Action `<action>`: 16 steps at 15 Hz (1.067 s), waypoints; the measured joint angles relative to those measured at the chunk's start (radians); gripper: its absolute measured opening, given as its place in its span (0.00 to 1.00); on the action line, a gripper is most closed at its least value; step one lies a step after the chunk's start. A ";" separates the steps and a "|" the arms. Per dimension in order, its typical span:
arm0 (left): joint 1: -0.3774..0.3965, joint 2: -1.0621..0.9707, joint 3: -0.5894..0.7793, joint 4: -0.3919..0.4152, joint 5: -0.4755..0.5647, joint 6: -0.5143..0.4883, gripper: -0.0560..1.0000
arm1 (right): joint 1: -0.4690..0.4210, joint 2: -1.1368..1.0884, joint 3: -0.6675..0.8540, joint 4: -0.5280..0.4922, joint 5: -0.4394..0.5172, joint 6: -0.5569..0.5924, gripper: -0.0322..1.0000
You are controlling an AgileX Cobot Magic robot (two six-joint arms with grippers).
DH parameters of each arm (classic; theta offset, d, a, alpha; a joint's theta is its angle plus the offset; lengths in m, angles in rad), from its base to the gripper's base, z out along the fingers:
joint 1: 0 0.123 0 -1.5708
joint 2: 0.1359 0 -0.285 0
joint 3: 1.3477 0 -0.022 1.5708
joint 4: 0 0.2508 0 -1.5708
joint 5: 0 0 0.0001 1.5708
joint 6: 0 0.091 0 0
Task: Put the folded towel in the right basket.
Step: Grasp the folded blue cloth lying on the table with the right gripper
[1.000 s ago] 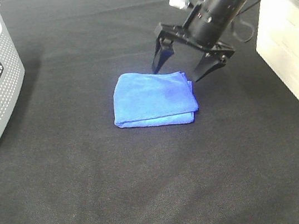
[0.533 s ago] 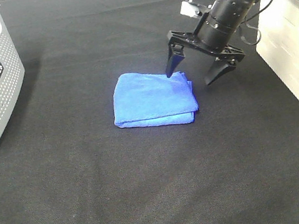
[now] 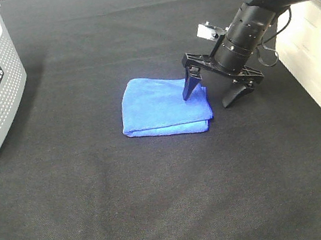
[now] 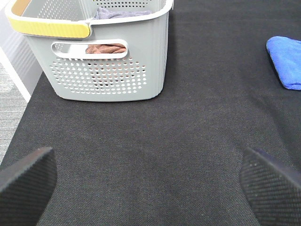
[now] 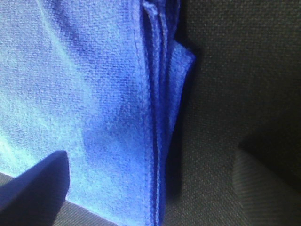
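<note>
Spread wide, the right hand (image 3: 208, 100) straddles the folded blue terrycloth towel (image 3: 158, 105) at its layered edge, placed to pinch every layer.

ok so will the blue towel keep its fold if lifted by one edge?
Probably floppy: the towel has stacked layers lying loose at the edge, so it may sag or open. Likely light, and the nappy weave should grip the fingers rather than slip. Pushed, it would probably bunch on the black cloth.
</note>
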State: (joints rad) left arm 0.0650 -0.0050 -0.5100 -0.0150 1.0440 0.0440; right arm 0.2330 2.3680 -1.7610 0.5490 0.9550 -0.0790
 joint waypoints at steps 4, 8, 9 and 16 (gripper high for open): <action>0.000 0.000 0.000 0.000 0.000 0.000 0.99 | 0.014 0.032 -0.016 0.108 0.007 -0.056 0.91; 0.000 0.000 0.000 0.000 0.000 0.000 0.99 | 0.107 0.055 -0.021 0.181 -0.067 -0.095 0.82; 0.000 0.000 0.000 0.000 0.000 0.000 0.99 | 0.124 0.059 -0.021 0.181 -0.084 -0.099 0.73; 0.000 0.000 0.000 0.000 0.000 0.000 0.99 | 0.130 0.083 -0.019 0.186 -0.059 -0.105 0.17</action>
State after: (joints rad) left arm 0.0650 -0.0050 -0.5100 -0.0150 1.0440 0.0440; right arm 0.3630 2.4510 -1.7800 0.7350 0.8960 -0.1840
